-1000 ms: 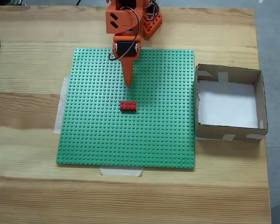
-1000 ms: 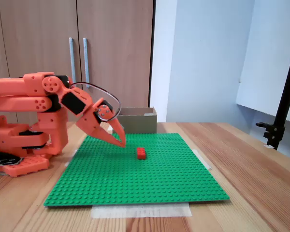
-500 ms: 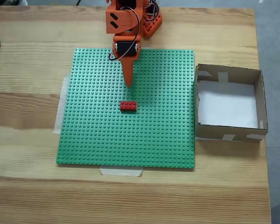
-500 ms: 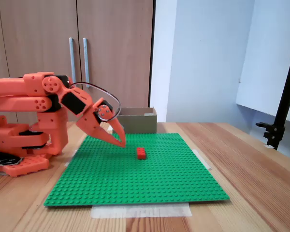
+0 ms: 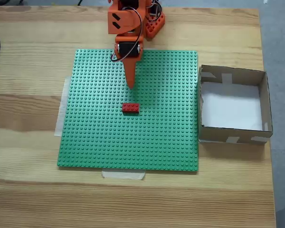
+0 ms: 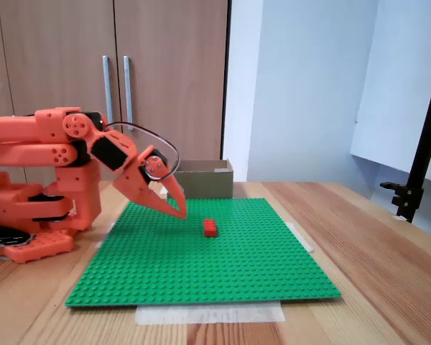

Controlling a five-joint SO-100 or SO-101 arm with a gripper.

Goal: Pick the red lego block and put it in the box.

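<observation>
Flat on studs, red lego block, long axis left-right overhead; fingers together

Wooden table, pale planks running across, seen also from the side. Flat on it, under the pincer, a green baseplate, edges taped down with pale tape. Well off to the pincer's side, right in the top-down fixed view, the box sitting on the wood, touching the baseplate's edge. Behind the pincer, the orange arm base planted on the tabletop.
</observation>
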